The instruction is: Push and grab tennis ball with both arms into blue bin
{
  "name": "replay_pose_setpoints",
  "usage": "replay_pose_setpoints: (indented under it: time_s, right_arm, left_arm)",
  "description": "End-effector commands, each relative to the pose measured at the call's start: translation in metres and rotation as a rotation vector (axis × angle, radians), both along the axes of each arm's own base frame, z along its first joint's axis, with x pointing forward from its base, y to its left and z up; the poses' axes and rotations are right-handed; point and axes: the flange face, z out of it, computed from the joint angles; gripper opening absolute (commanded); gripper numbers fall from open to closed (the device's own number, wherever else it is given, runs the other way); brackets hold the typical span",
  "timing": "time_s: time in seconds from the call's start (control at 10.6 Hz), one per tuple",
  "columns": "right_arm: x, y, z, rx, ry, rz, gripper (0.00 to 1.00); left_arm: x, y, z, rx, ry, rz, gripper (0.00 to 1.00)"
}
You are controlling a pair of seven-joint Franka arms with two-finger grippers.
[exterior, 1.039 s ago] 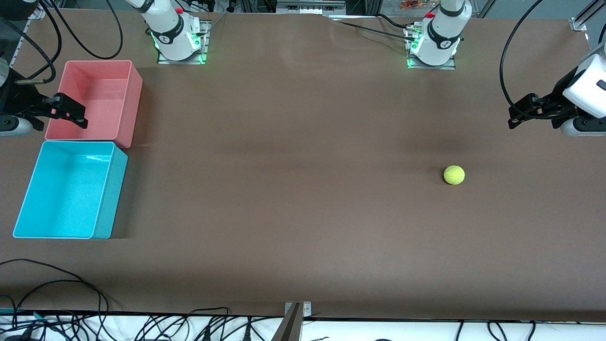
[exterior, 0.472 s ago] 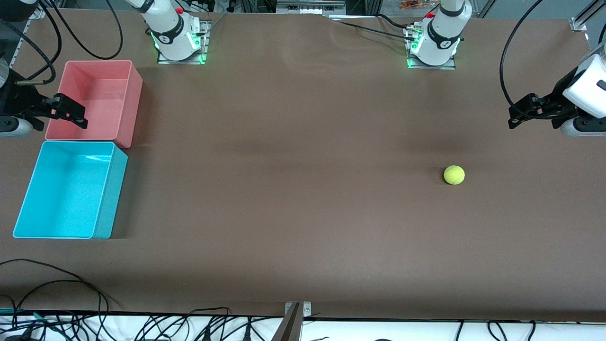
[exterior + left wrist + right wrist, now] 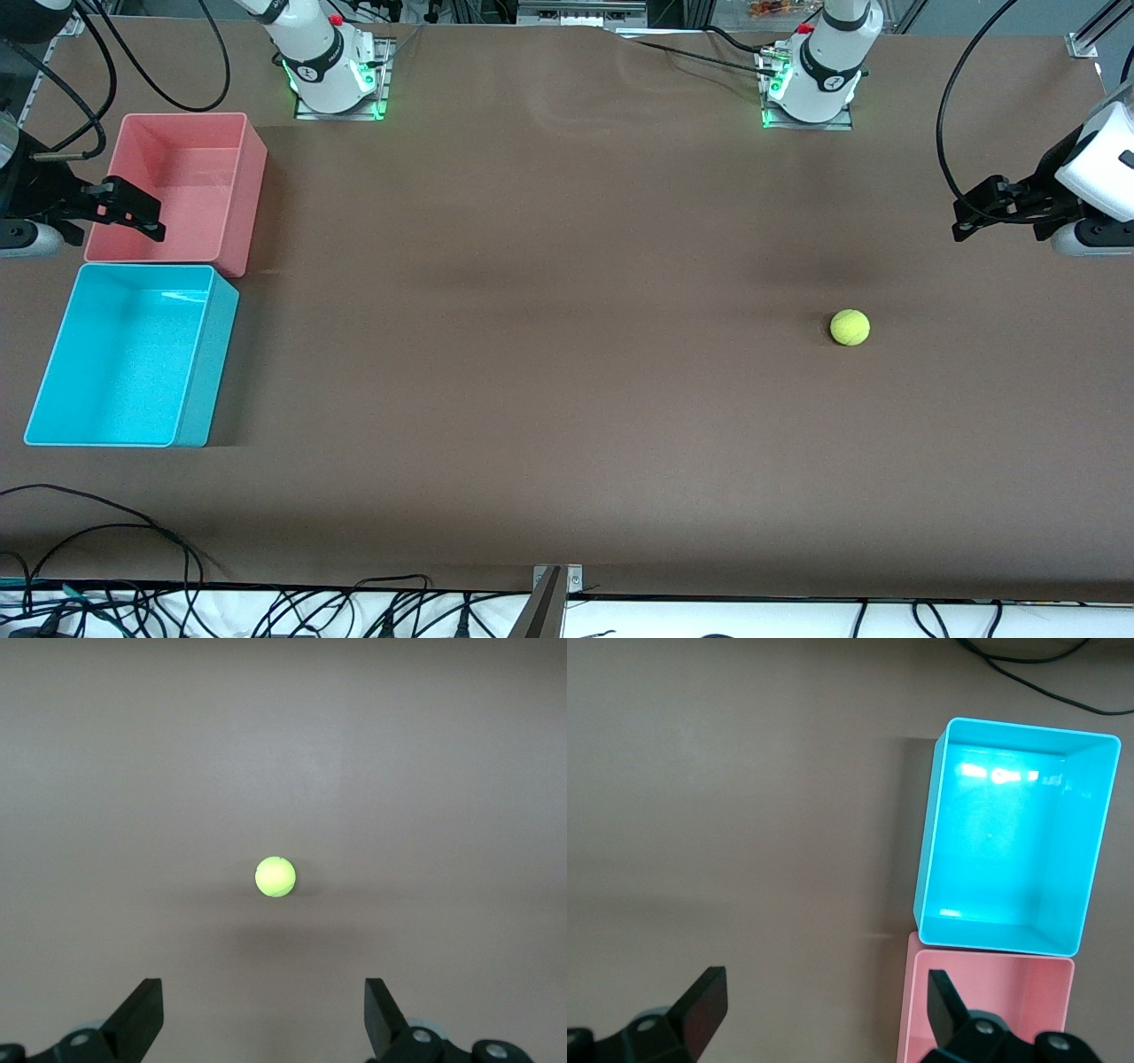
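Observation:
The tennis ball (image 3: 850,327) (image 3: 275,877) lies alone on the brown table toward the left arm's end. My left gripper (image 3: 959,221) (image 3: 261,992) hangs open above the table near that end, well apart from the ball, with nothing between its fingers. The blue bin (image 3: 208,372) (image 3: 926,842) stands empty at the right arm's end, nearer to the front camera than the pink bin. My right gripper (image 3: 158,221) (image 3: 824,983) is open and empty over the pink bin's edge.
The pink-red bin (image 3: 252,195) (image 3: 1010,1010) touches the blue bin, farther from the front camera. Two smaller white arms with green-lit bases (image 3: 332,75) (image 3: 811,84) stand along the table's back edge. Cables (image 3: 106,532) trail over the front edge.

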Motion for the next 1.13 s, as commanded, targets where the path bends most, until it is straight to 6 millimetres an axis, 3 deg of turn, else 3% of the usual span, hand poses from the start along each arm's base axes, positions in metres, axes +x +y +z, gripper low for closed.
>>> replay_pose_setpoints:
  time_s: [0.0, 0.66, 0.76, 0.85, 1.04]
  right_arm:
    - [0.001, -0.005, 0.004, -0.009, 0.000, 0.009, 1.00]
    - [0.001, -0.005, 0.004, -0.005, 0.000, 0.015, 1.00]
    - [0.001, -0.007, 0.005, -0.005, -0.005, 0.012, 1.00]
    - [0.001, -0.007, 0.005, -0.003, -0.005, 0.012, 1.00]
    - [0.001, -0.009, 0.005, -0.005, -0.005, 0.009, 1.00]
  left_arm:
    - [0.002, 0.001, 0.007, 0.019, 0.004, 0.007, 1.00]
    - [-0.001, 0.009, 0.000, 0.010, 0.014, 0.011, 1.00]
    - [-0.006, 0.017, -0.001, 0.008, 0.017, 0.026, 1.00]
    - [-0.016, 0.011, 0.000, 0.026, 0.021, 0.023, 1.00]
    - [-0.010, 0.015, -0.011, 0.026, 0.006, 0.027, 1.00]
